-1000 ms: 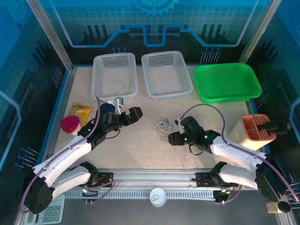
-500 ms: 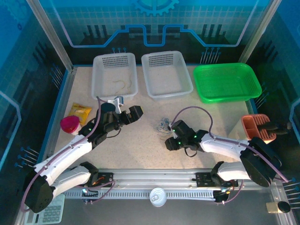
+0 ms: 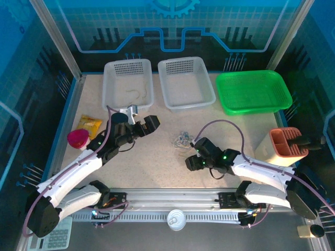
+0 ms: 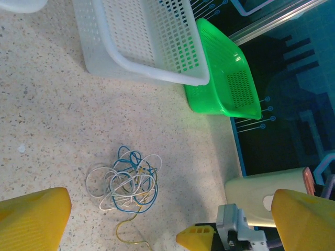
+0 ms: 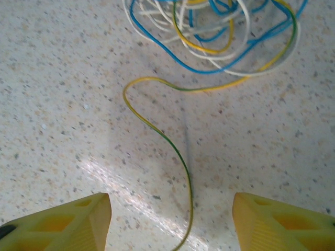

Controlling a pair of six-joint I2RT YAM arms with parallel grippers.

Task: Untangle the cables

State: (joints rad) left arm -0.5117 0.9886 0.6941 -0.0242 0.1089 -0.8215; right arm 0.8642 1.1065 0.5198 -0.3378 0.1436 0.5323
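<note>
The cables [image 3: 182, 139] lie as a small tangle of blue, white and yellowish strands [image 4: 125, 183] on the speckled table between the two arms. One yellow-green strand [image 5: 172, 146] trails out of the tangle [image 5: 214, 31] and runs along the table between my right gripper's fingers. My right gripper [image 5: 171, 230] is open just in front of the tangle [image 3: 191, 158] and grips nothing. My left gripper [image 3: 141, 119] hovers open to the left of the tangle, its yellow fingers [image 4: 31, 217] wide apart. Another thin yellowish strand [image 3: 133, 94] lies in the left white basket.
Two white baskets [image 3: 128, 99] [image 3: 186, 103] and a green basket [image 3: 225, 94] line the back. A yellow packet [image 3: 89, 125] and a pink object [image 3: 78, 138] sit at the left. An orange holder [image 3: 288, 142] stands at the right, on a pale block [image 4: 261, 196].
My right gripper's jaws have widened, and that arm has drawn back a little from the tangle. The left arm has hardly moved.
</note>
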